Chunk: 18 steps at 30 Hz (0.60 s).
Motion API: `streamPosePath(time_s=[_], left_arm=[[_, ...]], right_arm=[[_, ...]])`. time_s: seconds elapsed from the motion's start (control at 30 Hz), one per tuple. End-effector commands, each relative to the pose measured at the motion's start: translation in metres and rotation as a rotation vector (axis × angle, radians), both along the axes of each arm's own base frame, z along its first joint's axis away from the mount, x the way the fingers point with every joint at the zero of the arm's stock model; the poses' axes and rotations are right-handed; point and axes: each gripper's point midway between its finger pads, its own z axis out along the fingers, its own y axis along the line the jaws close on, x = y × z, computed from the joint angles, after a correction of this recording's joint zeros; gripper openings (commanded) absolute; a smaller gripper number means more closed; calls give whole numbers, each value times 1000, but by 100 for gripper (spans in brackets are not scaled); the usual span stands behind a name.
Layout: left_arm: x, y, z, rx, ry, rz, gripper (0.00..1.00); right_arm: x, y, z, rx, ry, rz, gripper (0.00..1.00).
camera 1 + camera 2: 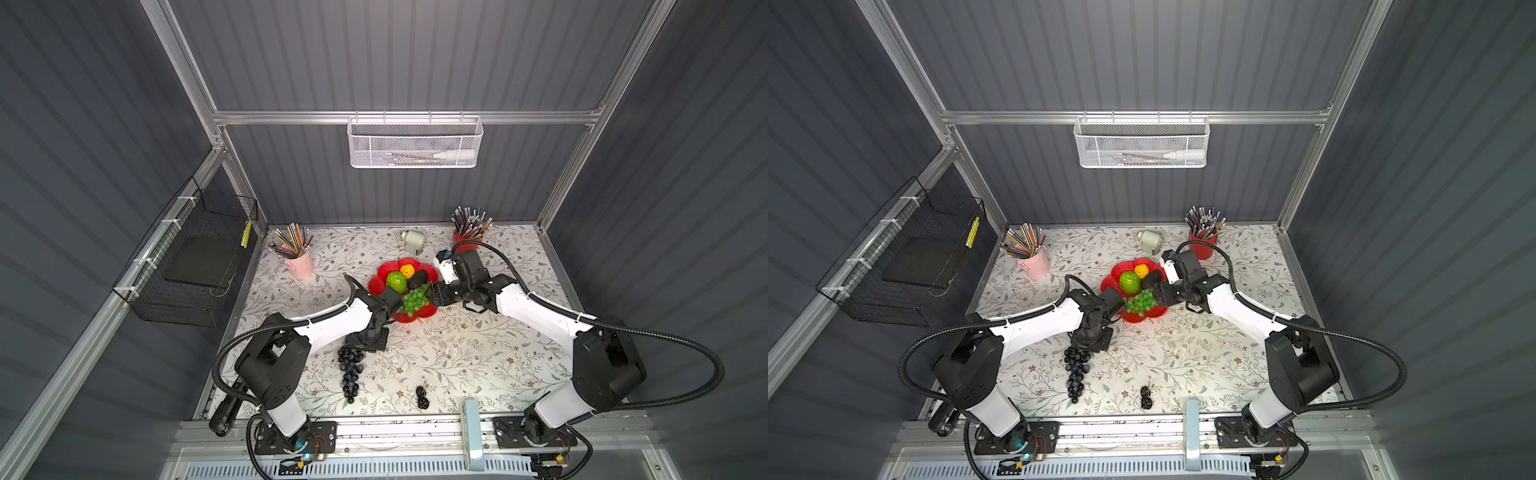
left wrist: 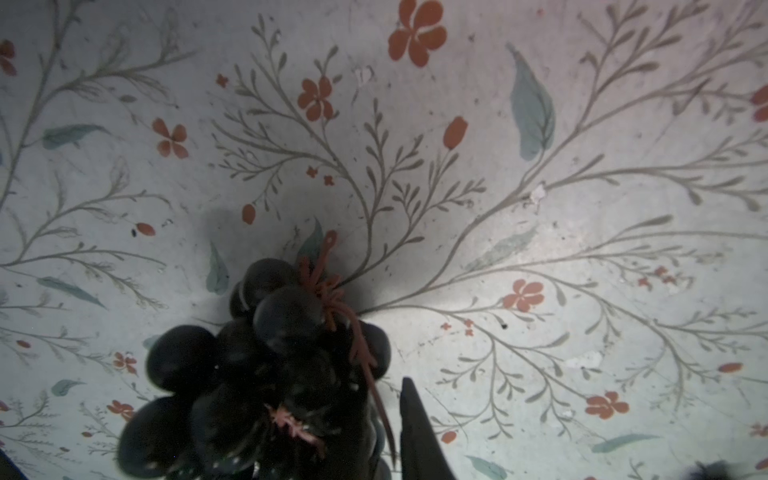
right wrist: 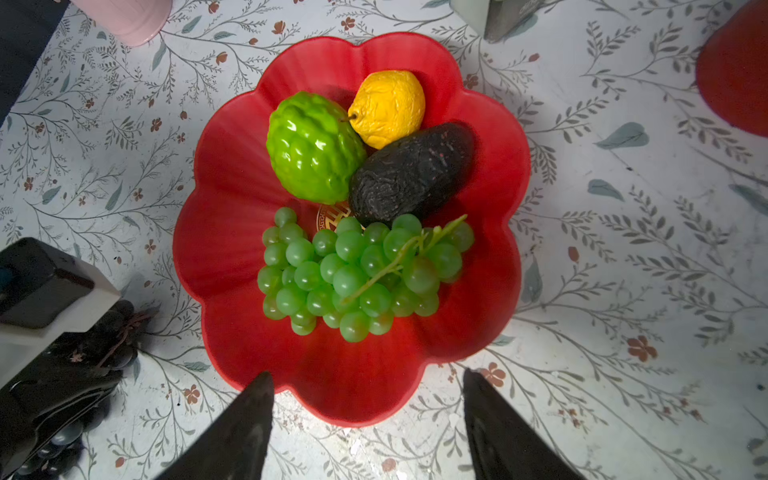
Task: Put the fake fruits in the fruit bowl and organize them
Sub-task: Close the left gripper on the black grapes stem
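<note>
The left gripper (image 1: 360, 341) is clenched on the stem end of the long black-purple grape bunch (image 1: 351, 374), just outside the fruit bowl (image 3: 224, 249) on its near left. The rest of the bunch stretches over the table (image 1: 457, 365) away from the bowl. The right gripper (image 3: 366, 374) hangs released and empty over the bowl's rim. Inside the bowl lie the translucent green grape bunch (image 3: 357, 270), the lime-green knobbly ball (image 3: 313, 149), the small yellow fruit (image 3: 388, 106) and the dark bumpy oval (image 3: 411, 172). The tiny black cluster (image 1: 423, 397) lies well apart from the bowl.
</note>
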Motion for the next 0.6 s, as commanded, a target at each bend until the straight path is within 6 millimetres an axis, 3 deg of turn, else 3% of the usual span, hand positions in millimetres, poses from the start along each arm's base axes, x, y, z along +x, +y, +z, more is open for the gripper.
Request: streamPosePath(time_s=[0.0, 0.07, 0.23, 0.57], left_arm=[[4, 3, 4, 31, -16, 4, 9], [5, 2, 7, 20, -26, 2, 0], [7, -3, 29, -39, -64, -32, 0], [8, -15, 106, -170, -144, -91, 0]], right_arm=[[-1, 3, -3, 6, 4, 8, 73], [0, 4, -2, 7, 5, 6, 73], [2, 6, 2, 9, -4, 15, 72], [4, 6, 11, 30, -36, 2, 73]])
